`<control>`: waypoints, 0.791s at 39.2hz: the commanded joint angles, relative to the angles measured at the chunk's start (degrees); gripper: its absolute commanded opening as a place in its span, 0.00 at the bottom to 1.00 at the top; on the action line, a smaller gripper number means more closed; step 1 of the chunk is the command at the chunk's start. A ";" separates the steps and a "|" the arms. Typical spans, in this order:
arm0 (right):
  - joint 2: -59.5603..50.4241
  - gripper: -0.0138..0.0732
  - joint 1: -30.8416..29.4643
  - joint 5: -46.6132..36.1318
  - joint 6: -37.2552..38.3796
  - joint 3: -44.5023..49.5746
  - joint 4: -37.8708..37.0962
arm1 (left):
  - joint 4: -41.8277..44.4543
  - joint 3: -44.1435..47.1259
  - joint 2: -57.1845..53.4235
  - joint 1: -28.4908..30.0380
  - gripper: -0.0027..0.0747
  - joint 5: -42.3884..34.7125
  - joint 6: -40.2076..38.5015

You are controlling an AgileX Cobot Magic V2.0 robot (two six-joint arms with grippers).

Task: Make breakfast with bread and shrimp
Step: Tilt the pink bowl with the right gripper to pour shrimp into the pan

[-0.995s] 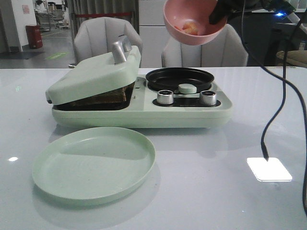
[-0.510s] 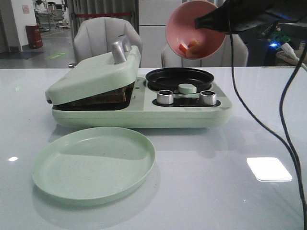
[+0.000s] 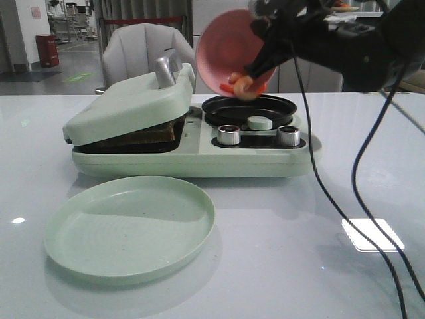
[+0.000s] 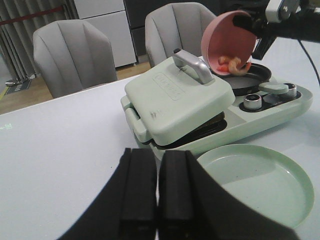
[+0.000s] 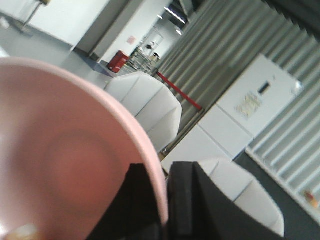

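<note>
I see a glossy pale grey surface [image 3: 279,266] carrying everything, smooth enough to mirror an overhead light. On it sits the breakfast maker [image 3: 192,143], a rounded sage-green appliance with a matte plastic look; its square lid [image 3: 129,106] with a silvery metal handle [image 3: 166,70] is propped ajar on the bread [image 3: 143,135], whose dark brown crust shows at the gap in the left bay. On its right side is a round black frying pan [image 3: 249,108], shallow and dark, with two metal knobs [image 3: 229,134] in front. Nearer me lies a round sage-green plate [image 3: 129,226], shallow-rimmed and matte. Above the pan my right arm tips a smooth pink bowl [image 3: 226,50] steeply, and the shrimp [image 3: 242,84], small curled orange-pink pieces, sit bunched at its lowered lip, just over the pan's rim. The left wrist view shows the bowl's inside and the shrimp [image 4: 232,62] more plainly than the front view, plus the embossed top of the lid. The right wrist view shows the room beyond and, close up, the bowl's inside and rim: the right fingers [image 5: 182,200] are pinched on it, one pad inside, one outside. The left fingers [image 4: 137,187], black and blocky, are pressed together holding nothing, hanging over bare surface, well apart from the appliance.
</note>
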 commanded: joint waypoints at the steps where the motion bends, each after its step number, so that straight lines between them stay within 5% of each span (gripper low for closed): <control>1: -0.79 0.30 -0.34 -7.38 -7.80 -3.50 0.36 | -0.45 -1.43 0.50 -0.44 0.18 -4.63 -0.55; 8: 1.32 0.30 -0.34 -9.88 -16.63 -4.53 1.00 | -0.45 -1.43 0.50 -0.44 0.18 -4.63 -0.55; 23: 0.31 0.30 -0.45 -13.98 -18.91 -5.06 2.31 | -0.45 -1.43 0.50 -0.44 0.18 -4.63 -0.55; 31: 0.31 0.30 -0.45 -14.37 -0.35 -5.13 13.30 | -0.45 -1.43 0.50 -0.44 0.18 -4.63 -0.55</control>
